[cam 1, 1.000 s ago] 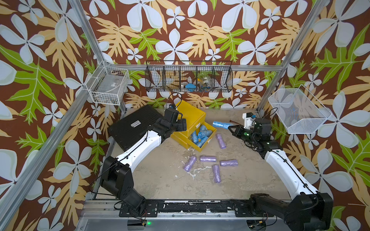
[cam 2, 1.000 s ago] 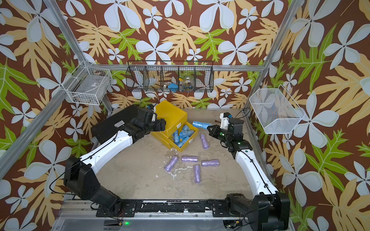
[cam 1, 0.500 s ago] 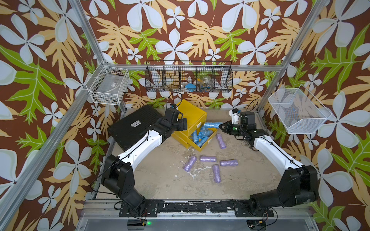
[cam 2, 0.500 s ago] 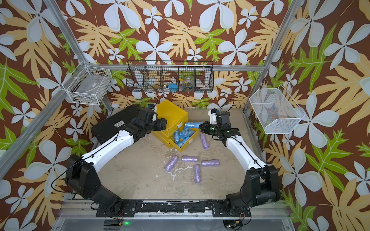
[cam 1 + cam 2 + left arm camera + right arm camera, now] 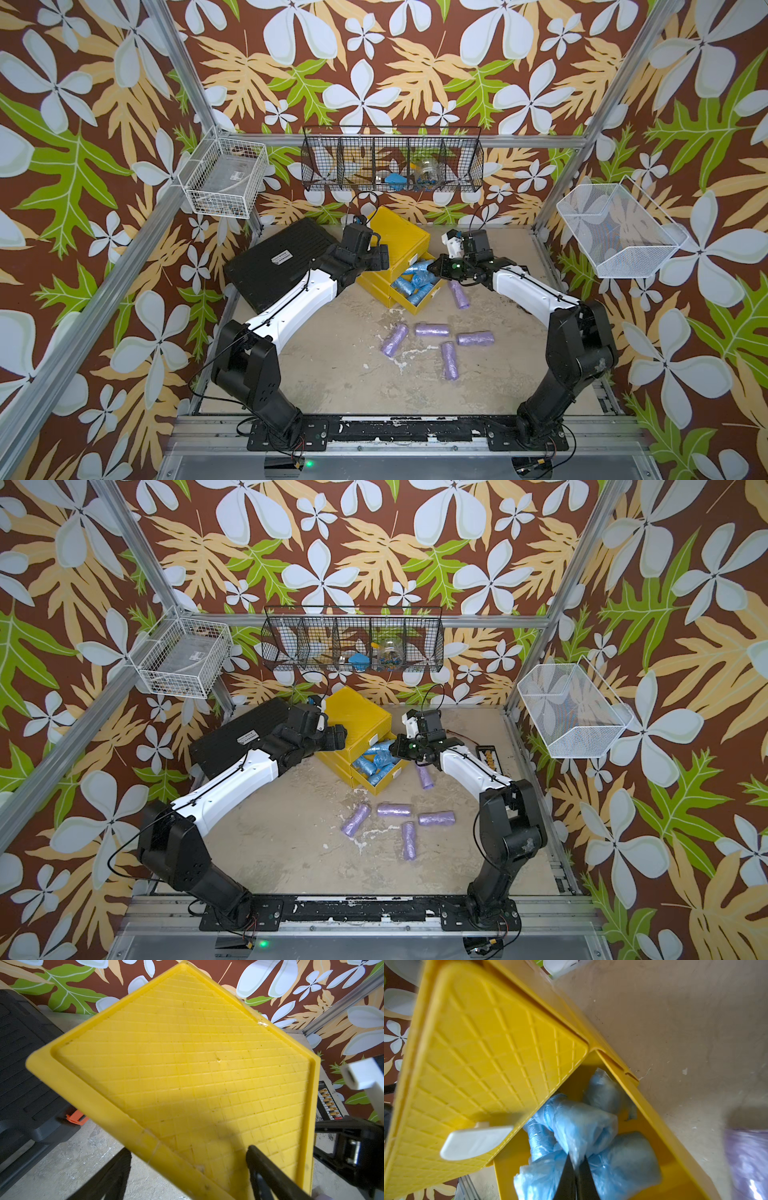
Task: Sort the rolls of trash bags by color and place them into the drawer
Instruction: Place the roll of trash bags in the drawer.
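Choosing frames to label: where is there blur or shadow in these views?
Right wrist view: motion-blurred, lilac roll smeared, blue roll soft. Left wrist view: cabinet near edge soft, shadow across its near corner. Both top views: sharp, evenly lit.

blue rolls: perhaps six, piled in open yellow drawer | lilac rolls: five flat outside
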`<move>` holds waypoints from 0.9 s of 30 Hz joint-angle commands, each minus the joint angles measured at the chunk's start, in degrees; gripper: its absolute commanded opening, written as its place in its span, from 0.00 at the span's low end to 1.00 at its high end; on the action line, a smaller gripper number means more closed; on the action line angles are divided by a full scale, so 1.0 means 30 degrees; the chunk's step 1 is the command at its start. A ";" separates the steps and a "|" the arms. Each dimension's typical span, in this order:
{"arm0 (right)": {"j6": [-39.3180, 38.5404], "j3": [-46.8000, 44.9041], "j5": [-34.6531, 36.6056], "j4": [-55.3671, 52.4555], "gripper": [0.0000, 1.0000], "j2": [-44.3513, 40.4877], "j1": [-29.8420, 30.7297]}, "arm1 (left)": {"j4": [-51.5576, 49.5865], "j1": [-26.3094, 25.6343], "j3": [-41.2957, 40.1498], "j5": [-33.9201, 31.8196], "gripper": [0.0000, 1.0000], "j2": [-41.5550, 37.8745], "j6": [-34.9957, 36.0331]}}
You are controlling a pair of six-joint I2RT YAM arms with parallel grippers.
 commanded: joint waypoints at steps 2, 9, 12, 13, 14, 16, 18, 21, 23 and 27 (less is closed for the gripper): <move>0.0835 0.0026 -0.0329 0.0579 0.17 0.0281 0.0103 | -0.0474 0.0014 0.0061 0.0870 0.88 0.0159 0.0311; 0.0312 0.0396 0.0316 -0.0127 0.40 -0.0908 0.0093 | -0.0467 0.0012 0.0028 0.0767 0.88 0.0160 0.0398; 0.0173 0.0245 0.0466 -0.0292 0.38 -0.1842 0.0093 | -0.0469 0.0041 0.0032 0.0759 0.88 0.0166 0.0394; 0.0162 0.0106 0.0394 -0.0256 0.36 -0.2164 0.0124 | -0.0463 0.0041 0.0061 0.0778 0.88 0.0167 0.0397; 0.0157 -0.0080 0.0147 -0.0212 0.33 -0.2469 0.0115 | -0.0478 0.0041 0.0090 0.0799 0.88 0.0162 0.0394; 0.0120 -0.0398 -0.0385 -0.0163 0.27 -0.2860 0.0220 | -0.0486 0.0048 0.0122 0.0813 0.88 0.0160 0.0394; -0.0002 -0.0609 -0.0797 -0.0377 0.21 -0.3073 0.0430 | -0.0486 0.0041 0.0095 0.0805 0.88 0.0149 0.0398; 0.0041 -0.1167 -0.1105 -0.0266 0.15 -0.3291 0.0924 | -0.0496 0.0043 0.0062 0.0769 0.88 0.0119 0.0384; 0.0282 -0.1684 -0.1531 0.0125 0.13 -0.3363 0.1209 | -0.0488 0.0070 0.0061 0.0769 0.88 0.0079 0.0384; 0.0283 -0.2104 -0.1199 0.0112 0.13 -0.3119 0.1529 | -0.0510 0.0070 0.0102 0.0840 0.88 0.0058 0.0369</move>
